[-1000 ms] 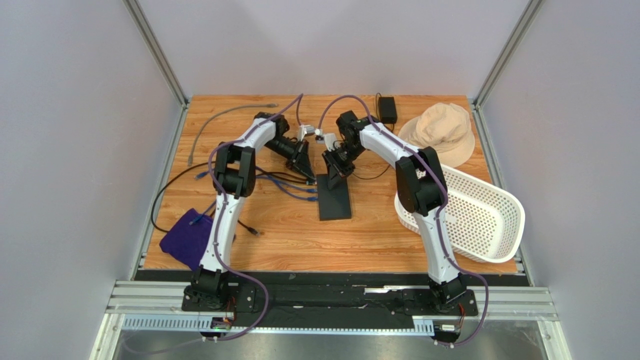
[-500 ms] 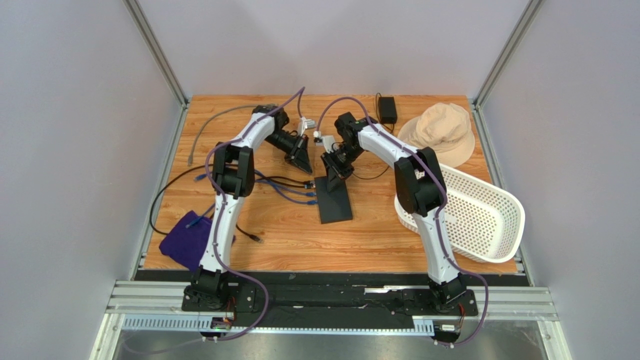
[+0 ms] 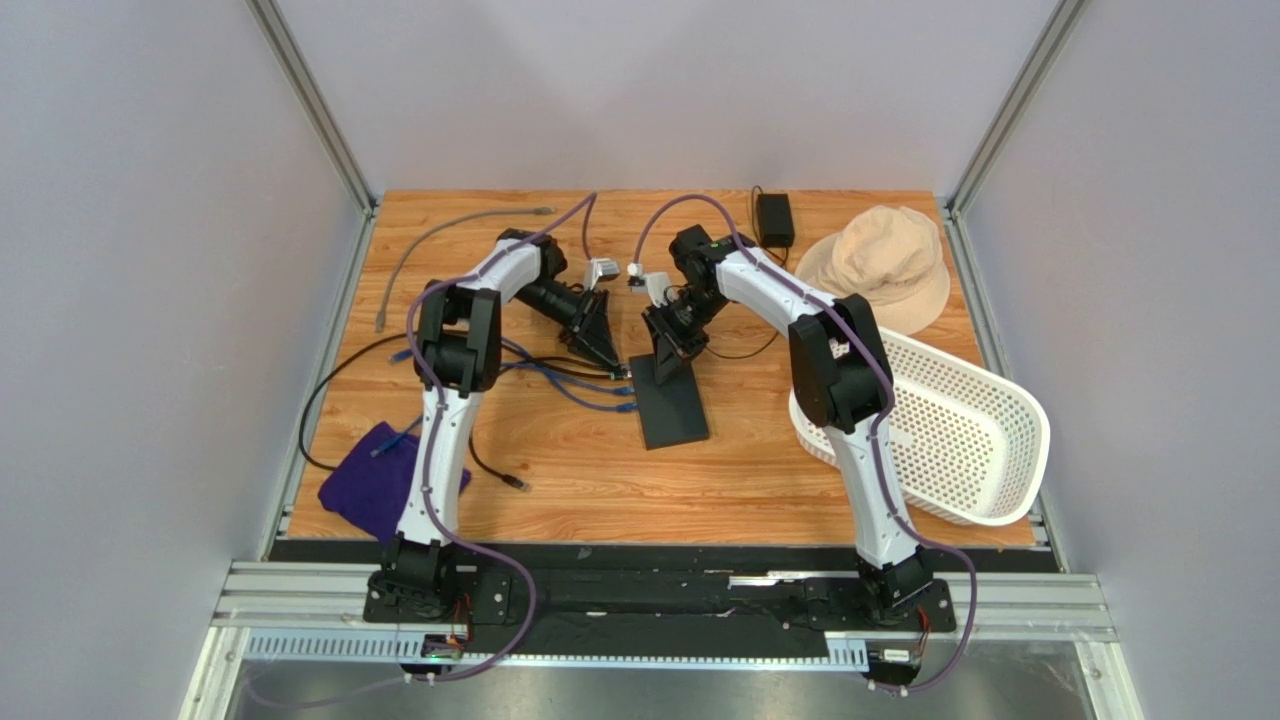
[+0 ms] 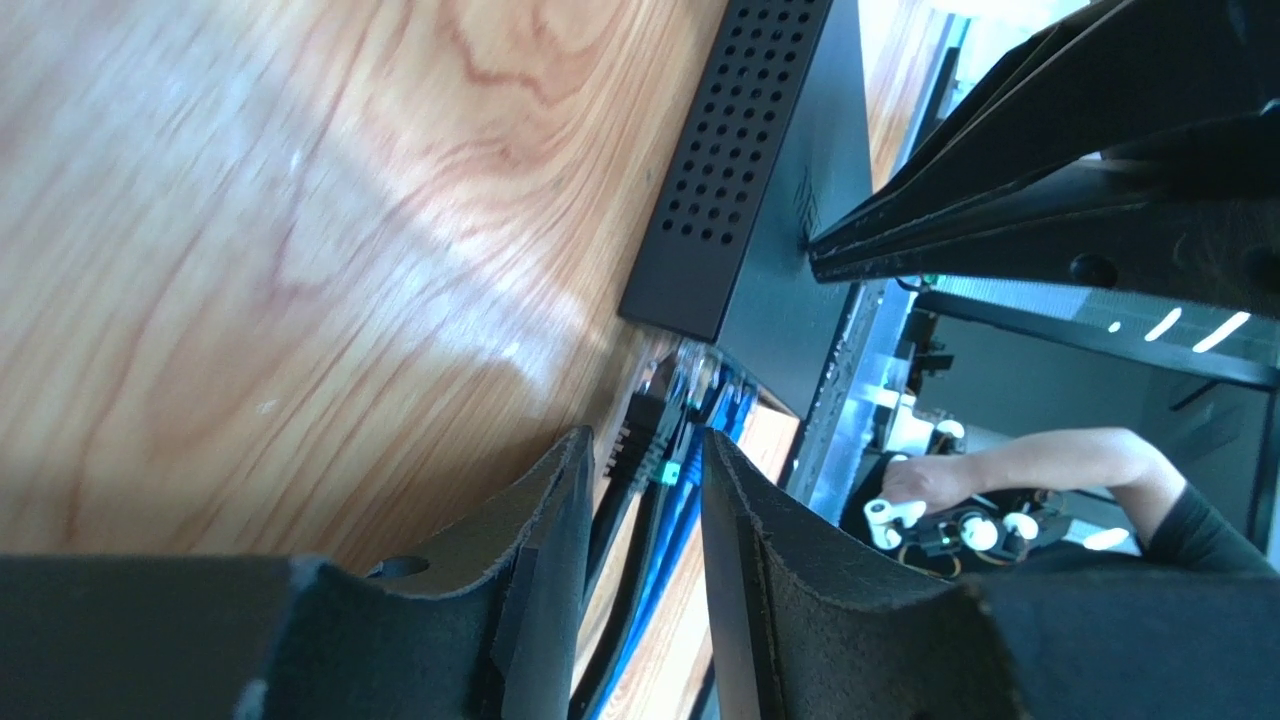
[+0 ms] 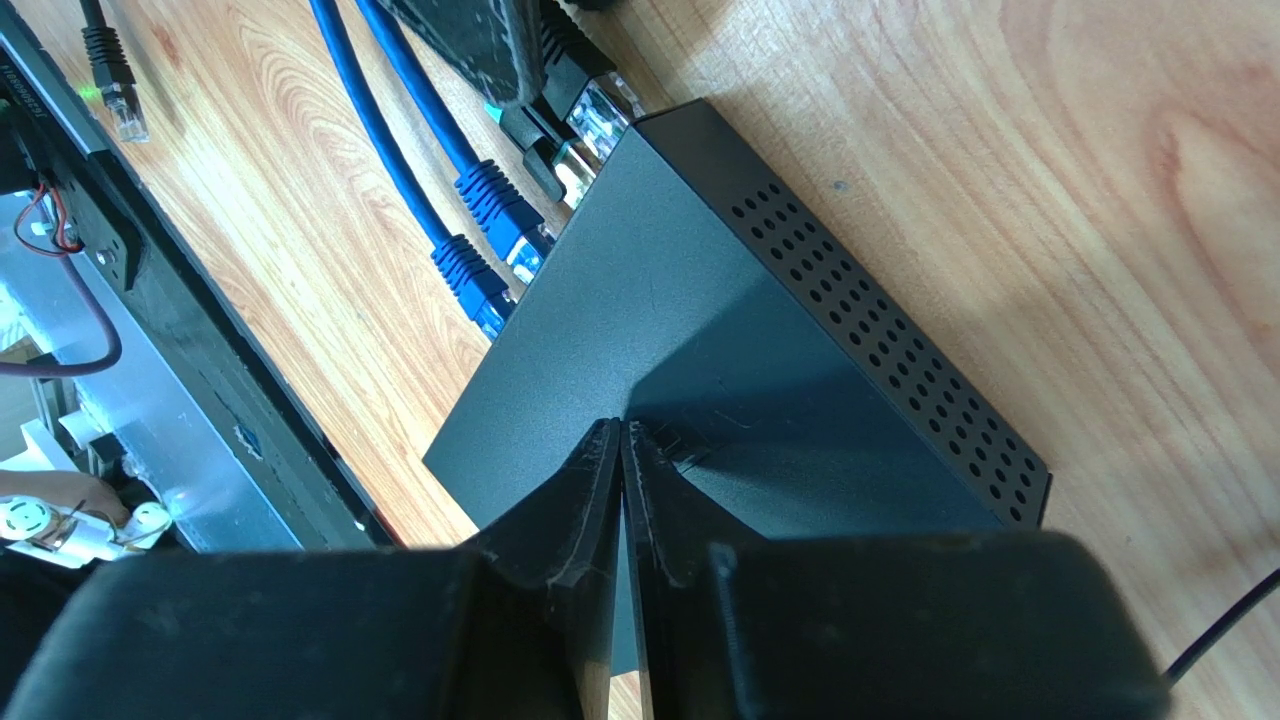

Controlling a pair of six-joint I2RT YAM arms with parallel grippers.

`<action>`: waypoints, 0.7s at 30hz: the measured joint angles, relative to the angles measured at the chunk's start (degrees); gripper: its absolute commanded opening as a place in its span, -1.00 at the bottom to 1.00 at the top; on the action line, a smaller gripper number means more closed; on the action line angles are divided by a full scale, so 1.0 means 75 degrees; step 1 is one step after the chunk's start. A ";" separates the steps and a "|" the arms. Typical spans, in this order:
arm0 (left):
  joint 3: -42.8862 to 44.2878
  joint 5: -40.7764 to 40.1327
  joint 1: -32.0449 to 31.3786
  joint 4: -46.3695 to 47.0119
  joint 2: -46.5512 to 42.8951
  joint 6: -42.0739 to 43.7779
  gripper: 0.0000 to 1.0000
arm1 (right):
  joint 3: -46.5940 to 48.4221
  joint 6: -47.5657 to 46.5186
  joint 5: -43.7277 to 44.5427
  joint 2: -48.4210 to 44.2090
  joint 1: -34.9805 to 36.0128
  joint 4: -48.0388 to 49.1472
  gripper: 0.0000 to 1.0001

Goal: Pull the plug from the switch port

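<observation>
Left fingers (image 4: 534,570) are spread, the plug (image 4: 649,438) between their tips, the switch (image 4: 759,165) at one o'clock; right fingers (image 5: 579,525), pressed together, are set on its top.

My wooden counter (image 3: 751,480) and everything lying on it.
The black switch (image 3: 669,398) lies flat beneath my right hand (image 3: 663,354), with blue cables (image 3: 579,387) trailing from it under my left hand (image 3: 613,360). Well left of my left hand lie a grey cable (image 3: 394,270) and, nearer my base, a purple cloth (image 3: 368,477). Right of my right hand sit a beige hat (image 3: 887,263) and a white basket (image 3: 977,450). Beyond that hand is a small black adapter (image 3: 775,219).
</observation>
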 measured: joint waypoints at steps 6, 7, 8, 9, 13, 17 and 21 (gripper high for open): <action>0.0306 -0.0055 -0.0172 -0.0038 0.0096 0.0012 -0.15 | 0.0000 0.0000 0.0000 0.0000 0.0000 0.0003 -0.73; 0.0341 -0.0064 -0.0198 -0.0038 0.0108 0.0009 -0.17 | 0.0000 0.0000 0.0000 0.0000 0.0000 0.0003 -0.73; 0.0396 -0.0079 -0.0227 -0.0041 0.0134 0.0003 -0.17 | 0.0000 0.0000 0.0000 0.0000 0.0000 0.0000 -0.73; 0.0443 -0.0085 -0.0256 -0.0044 0.0152 -0.0003 -0.18 | 0.0000 0.0000 0.0000 0.0000 0.0000 0.0003 -0.73; 0.0621 -0.0146 -0.0364 -0.0073 0.0210 -0.0006 -0.22 | 0.0000 0.0000 0.0000 0.0000 0.0000 0.0003 -0.73; 0.0726 -0.0181 -0.0423 -0.0093 0.0254 -0.0009 -0.31 | 0.0000 0.0000 0.0000 0.0000 0.0000 0.0003 -0.73; 0.0883 -0.0192 -0.0437 -0.0239 0.0329 0.0082 -0.40 | 0.0000 0.0000 0.0000 0.0000 0.0000 0.0003 -0.73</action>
